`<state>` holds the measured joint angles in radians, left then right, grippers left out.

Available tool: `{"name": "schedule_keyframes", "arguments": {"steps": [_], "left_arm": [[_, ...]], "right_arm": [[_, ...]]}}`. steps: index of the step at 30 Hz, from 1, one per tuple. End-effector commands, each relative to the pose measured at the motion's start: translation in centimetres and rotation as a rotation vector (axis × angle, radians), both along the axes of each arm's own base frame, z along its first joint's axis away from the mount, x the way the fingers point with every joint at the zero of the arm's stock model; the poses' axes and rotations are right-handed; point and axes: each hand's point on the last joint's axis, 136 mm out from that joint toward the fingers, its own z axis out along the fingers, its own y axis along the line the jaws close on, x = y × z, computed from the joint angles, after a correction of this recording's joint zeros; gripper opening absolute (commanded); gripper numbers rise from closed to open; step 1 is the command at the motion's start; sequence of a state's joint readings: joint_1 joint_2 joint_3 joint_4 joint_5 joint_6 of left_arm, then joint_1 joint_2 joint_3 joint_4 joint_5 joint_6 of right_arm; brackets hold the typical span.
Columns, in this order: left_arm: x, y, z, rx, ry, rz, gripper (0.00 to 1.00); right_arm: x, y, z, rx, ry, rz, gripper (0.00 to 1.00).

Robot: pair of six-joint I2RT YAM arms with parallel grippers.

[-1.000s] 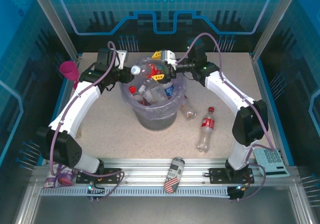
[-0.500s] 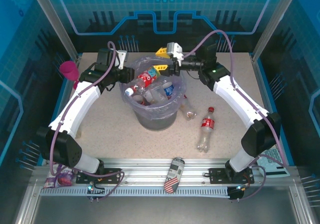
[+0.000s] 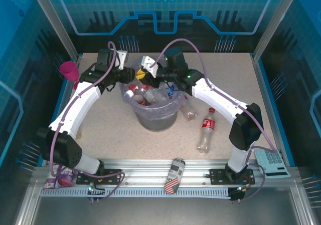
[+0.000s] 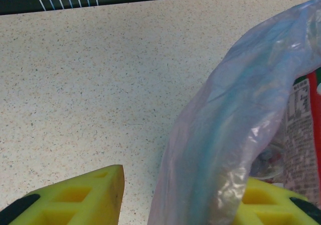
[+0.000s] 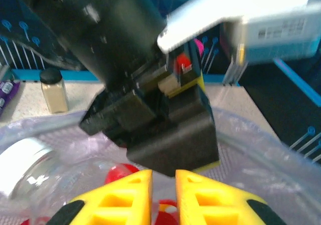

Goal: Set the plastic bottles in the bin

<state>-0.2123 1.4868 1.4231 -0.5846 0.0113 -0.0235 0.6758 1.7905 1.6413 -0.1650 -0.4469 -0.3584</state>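
Bin (image 3: 155, 116) stands mid-table, lavender bag over its rim; heap of bottles (image 3: 150, 95) inside, jumbled, long axes every which way; one clear w/ white cap (image 5: 22, 157) lies crosswise, cap toward the left rim.

L gripper (image 4: 185, 177) at the bin's left rim, fingers (image 4: 85, 200) on either side of the bag fold (image 4: 225, 130), part open, not clamped on the lined rim.

R gripper (image 5: 163, 177) hangs over the bin's far-left part, just in front of the L gripper's black body; yellow jaws closed, only a slit between, nothing in them.

Two still on the table, right of the bin: red-cap bottle (image 3: 206, 129) lies flat, well apart from the bin, long axis approx near-to-far, cap at the far end, tipped a bit right; clear bottle (image 3: 188, 109) lies just beside the bin's right wall, axis also roughly near-to-far, can't tell which end is the cap.

Patterned can (image 3: 174, 176) on the front rail; pink goblet (image 3: 69, 71) at the far-left edge.
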Motion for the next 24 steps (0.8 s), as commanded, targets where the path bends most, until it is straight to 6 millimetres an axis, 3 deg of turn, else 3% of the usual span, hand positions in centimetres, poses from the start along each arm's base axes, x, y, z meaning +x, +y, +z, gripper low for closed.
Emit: {"name": "schedule_keyframes", "arguments": {"steps": [1,3,6,14,19,24], "left_arm": [[-2.9,1.4,-8.8,0.118,0.286,0.015,0.46],[-2.9,1.4,-8.8,0.114,0.287,0.014,0.46],[-2.9,1.4,-8.7,0.114,0.285,0.014,0.46],[-2.9,1.4,-8.8,0.113,0.289,0.013,0.46],[-2.9,1.3,-8.7,0.111,0.285,0.013,0.46],[-2.9,1.3,-8.6,0.110,0.285,0.012,0.46]], "right_arm": [[-1.1,-0.2,-2.8,-0.057,0.067,-0.010,0.19],[-1.3,-0.3,-3.6,-0.070,0.084,-0.011,0.19],[-1.2,-0.5,-3.0,-0.074,0.069,-0.016,0.20],[-1.2,-1.2,5.2,0.031,-0.030,-0.053,0.45],[-1.8,-3.6,7.8,0.049,-0.069,-0.140,0.64],[-1.6,-8.1,7.7,0.036,-0.033,-0.310,0.72]]}}
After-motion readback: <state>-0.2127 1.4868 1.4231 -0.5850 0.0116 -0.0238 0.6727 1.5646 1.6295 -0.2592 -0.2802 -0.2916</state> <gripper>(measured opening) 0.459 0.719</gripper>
